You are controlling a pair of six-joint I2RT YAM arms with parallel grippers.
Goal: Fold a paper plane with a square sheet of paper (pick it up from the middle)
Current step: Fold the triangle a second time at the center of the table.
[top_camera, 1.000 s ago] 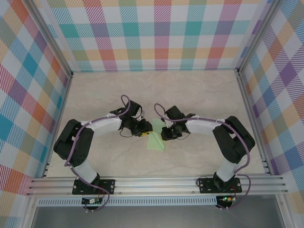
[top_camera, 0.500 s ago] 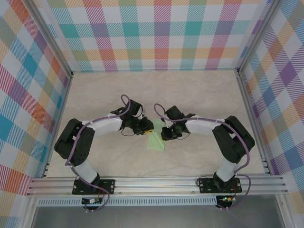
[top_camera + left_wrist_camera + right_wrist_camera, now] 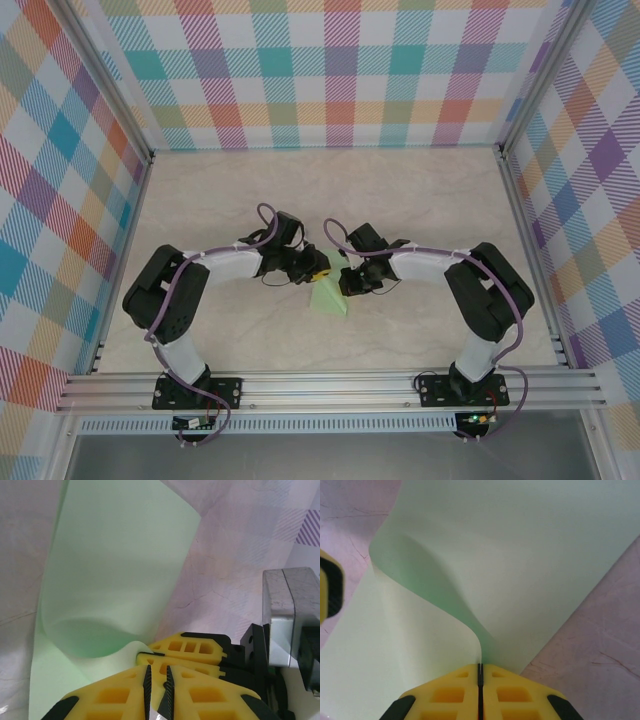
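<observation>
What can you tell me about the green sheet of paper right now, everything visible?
The square sheet of paper is thin, plain, pale mint green and unmarked. It lies on the marbled table between the two arms, its near end coming to a point. Part of it lies flat and part is lifted into a smooth curl. The right gripper is shut on the raised edge. The left gripper sits right beside that spot, jaws nearly together; whether it holds paper is unclear.
</observation>
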